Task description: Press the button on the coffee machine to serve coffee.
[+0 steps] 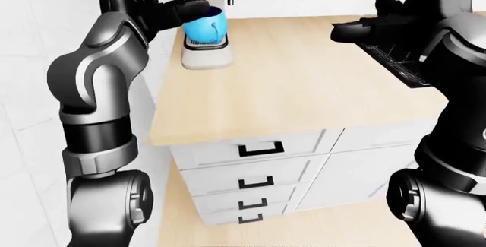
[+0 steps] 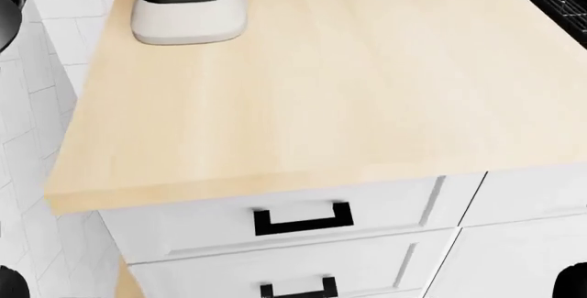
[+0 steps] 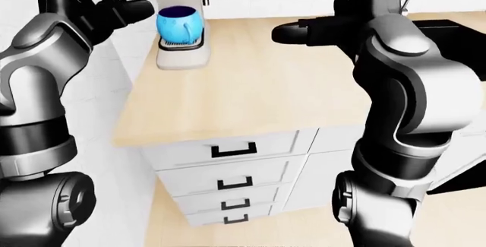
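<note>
a kitchen: wooden countertop (image 2: 303,92), white drawers (image 1: 254,150), coffee machine (image 3: 180,24), tiled wall (image 2: 36,140).

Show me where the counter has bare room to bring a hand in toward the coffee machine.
The wooden countertop lies bare from the coffee machine rightward to the black stove. Crowded only at the machine, where the blue mug sits beside the left hand.

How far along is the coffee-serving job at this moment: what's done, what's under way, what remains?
Done: the blue mug already sits on the coffee machine drip tray, under the spout.
In hand: both arms are raised over the wooden counter; the left robot hand hovers open beside the mug, the right robot hand open above the counter, holding nothing.
Left: the button press; the button itself is cropped out of view.
</note>
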You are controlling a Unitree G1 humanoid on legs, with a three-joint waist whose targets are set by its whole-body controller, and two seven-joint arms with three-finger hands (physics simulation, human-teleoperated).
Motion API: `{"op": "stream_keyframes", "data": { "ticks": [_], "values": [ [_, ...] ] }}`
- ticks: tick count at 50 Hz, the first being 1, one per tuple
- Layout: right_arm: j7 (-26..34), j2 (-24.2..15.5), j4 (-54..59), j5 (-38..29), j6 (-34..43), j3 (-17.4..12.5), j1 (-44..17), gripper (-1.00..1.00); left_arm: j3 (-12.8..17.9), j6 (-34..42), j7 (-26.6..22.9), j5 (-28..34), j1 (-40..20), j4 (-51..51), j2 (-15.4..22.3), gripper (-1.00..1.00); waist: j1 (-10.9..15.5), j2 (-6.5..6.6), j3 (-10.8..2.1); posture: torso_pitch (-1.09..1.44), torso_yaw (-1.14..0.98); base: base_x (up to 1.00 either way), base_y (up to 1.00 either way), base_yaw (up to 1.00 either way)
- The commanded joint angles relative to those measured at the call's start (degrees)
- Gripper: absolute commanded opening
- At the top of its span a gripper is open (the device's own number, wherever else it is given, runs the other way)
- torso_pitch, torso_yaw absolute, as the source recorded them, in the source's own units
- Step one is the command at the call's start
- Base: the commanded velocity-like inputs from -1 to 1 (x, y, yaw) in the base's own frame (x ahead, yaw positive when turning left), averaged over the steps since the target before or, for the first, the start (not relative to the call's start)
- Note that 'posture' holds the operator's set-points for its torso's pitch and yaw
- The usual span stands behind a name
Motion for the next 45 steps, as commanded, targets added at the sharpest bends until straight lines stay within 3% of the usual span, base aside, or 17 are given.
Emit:
{"op": "stream_keyframes", "data": {
  "ticks": [1,3,6,7,12,14,17,23,33,34,36,38,39,41,43,44,45],
  "values": [
    [-0.1,-0.5,-0.2,-0.1,-0.7,-0.4,-0.9,1.00,0.1,-0.5,0.0,-0.2,-1.2,-1.1,0.2,1.00,-0.1,-0.97,-1.52,0.00,0.00,0.00,0.00,0.00],
    [-0.2,-0.5,-0.3,-0.1,-1.2,-0.5,-0.6,1.00,0.0,-0.5,0.0,-0.2,-1.1,-1.2,0.2,1.00,0.2,0.59,-1.58,0.00,0.00,0.00,0.00,0.00],
    [-0.3,-1.1,-0.9,-0.3,-0.6,-0.3,-0.6,1.00,-0.1,-0.9,-0.1,-0.1,-1.0,-1.0,0.1,1.00,0.3,0.22,-1.60,0.00,0.00,0.00,0.00,0.01],
    [-0.1,-1.3,-1.0,-0.5,-0.6,-0.2,-0.5,1.00,-0.1,-0.9,-0.1,-0.1,-0.9,-1.0,0.0,1.00,1.7,0.36,-2.75,0.00,0.00,-0.05,0.00,1.00],
    [-0.2,-0.8,-1.1,-1.1,-1.2,-0.1,-0.1,1.00,0.1,-1.0,0.0,-0.1,-0.3,-1.4,0.0,1.00,-0.2,0.03,-3.19,0.00,0.00,-0.05,0.00,0.72],
    [-0.2,-1.0,-1.0,-1.5,-1.0,0.1,-0.1,1.00,0.1,-1.0,0.0,-0.2,-0.4,-1.3,0.1,1.00,-0.5,0.71,-0.89,0.00,0.00,0.00,0.00,0.00],
    [0.3,-1.2,-1.1,-2.1,-1.0,0.4,0.2,1.00,0.1,-1.4,0.0,-0.1,-0.2,-1.1,0.0,1.00,-0.8,4.83,-1.57,0.00,0.00,0.00,0.00,0.00],
    [1.1,-1.2,-1.8,-3.4,-0.4,0.0,0.9,1.00,0.1,-2.7,-0.6,0.3,0.1,0.1,0.2,1.00,-0.3,-0.25,-1.23,0.00,0.00,0.00,0.00,0.00],
    [1.7,-1.5,-1.2,-4.4,-0.6,-0.1,0.1,1.00,-0.2,-4.7,-2.7,1.3,0.0,2.6,0.6,1.00,0.1,0.99,-2.15,0.00,0.00,0.00,0.00,0.00],
    [1.8,-1.5,-1.1,-4.5,-0.9,0.0,0.2,1.00,-0.2,-5.0,-3.0,1.5,0.1,2.9,0.6,1.00,-0.1,1.21,-4.14,0.00,0.00,0.24,0.00,0.00],
    [2.1,-1.6,-0.9,-4.6,-0.9,0.3,-0.2,1.00,-0.1,-5.5,-3.3,1.7,-0.2,3.8,0.7,1.00,-0.1,1.44,-1.22,0.00,0.00,0.42,0.00,0.00],
    [2.3,-1.7,-0.2,-4.9,-0.7,0.4,-0.6,1.00,0.0,-5.7,-3.4,1.9,-0.4,4.3,0.7,1.00,-0.2,1.15,-0.65,0.00,0.00,0.39,0.00,0.00],
    [2.3,-1.6,0.2,-5.0,-0.7,0.2,-0.8,1.00,0.1,-5.7,-3.4,1.9,-0.7,4.6,0.8,1.00,0.0,0.78,0.89,0.00,0.00,0.00,0.00,0.00],
    [2.4,-1.4,0.0,-5.1,-1.0,0.0,-0.8,1.00,0.2,-5.3,-3.0,1.7,-0.7,4.3,0.8,1.00,0.0,1.04,-2.24,0.00,0.00,0.00,0.00,0.00],
    [2.5,-1.6,-0.4,-5.2,-1.0,-0.2,-0.5,1.00,0.2,-5.5,-3.0,1.7,-0.7,4.4,0.7,1.00,-0.1,1.07,-2.60,0.00,0.00,0.00,0.00,0.00],
    [2.5,-1.7,-0.6,-5.3,-0.9,-0.2,-0.6,1.00,0.2,-5.3,-2.9,1.7,-0.6,4.2,0.7,1.00,-0.1,1.14,-4.13,0.00,0.00,0.13,0.00,0.00],
    [2.5,-1.7,-0.7,-5.2,-0.8,-0.3,-0.6,1.00,0.2,-5.1,-2.8,1.6,-0.6,4.0,0.7,1.00,0.0,1.24,-3.42,0.00,0.00,0.33,0.00,0.00]
  ]
}}
